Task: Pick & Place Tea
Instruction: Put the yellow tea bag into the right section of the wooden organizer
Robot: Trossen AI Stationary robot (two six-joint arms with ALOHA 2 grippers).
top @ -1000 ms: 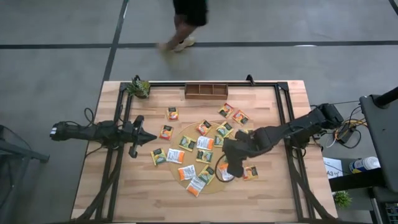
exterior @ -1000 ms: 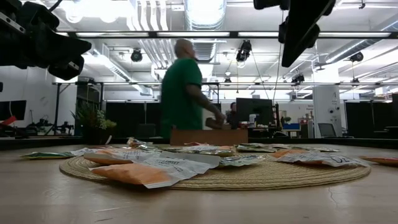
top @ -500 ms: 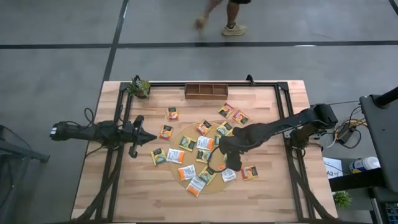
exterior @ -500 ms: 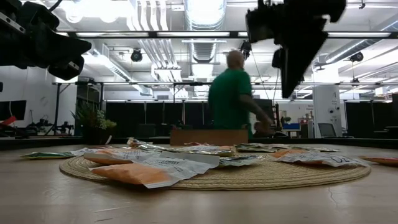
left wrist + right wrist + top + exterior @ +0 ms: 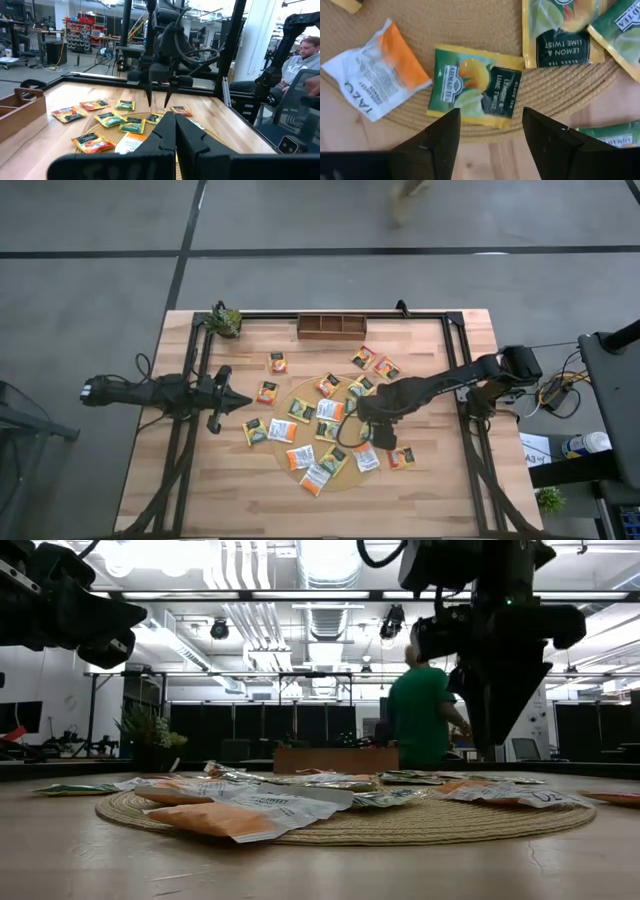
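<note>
We see the right end effector, fingers spread, above a green-and-yellow tea sachet lying at its 12 o'clock on the mat.

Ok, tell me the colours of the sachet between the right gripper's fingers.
Dark green sachet with a yellow border and yellow-orange fruit print; the right wrist view shows it best.

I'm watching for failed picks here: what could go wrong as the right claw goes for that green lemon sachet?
1. The green lemon sachet lies flat on the woven mat, so the open right claw may scrape the weave and slide off it.
2. A white and orange sachet and another green one lie close by; the fingers could nudge or catch one.
The left claw waits shut at the table's left.
</note>
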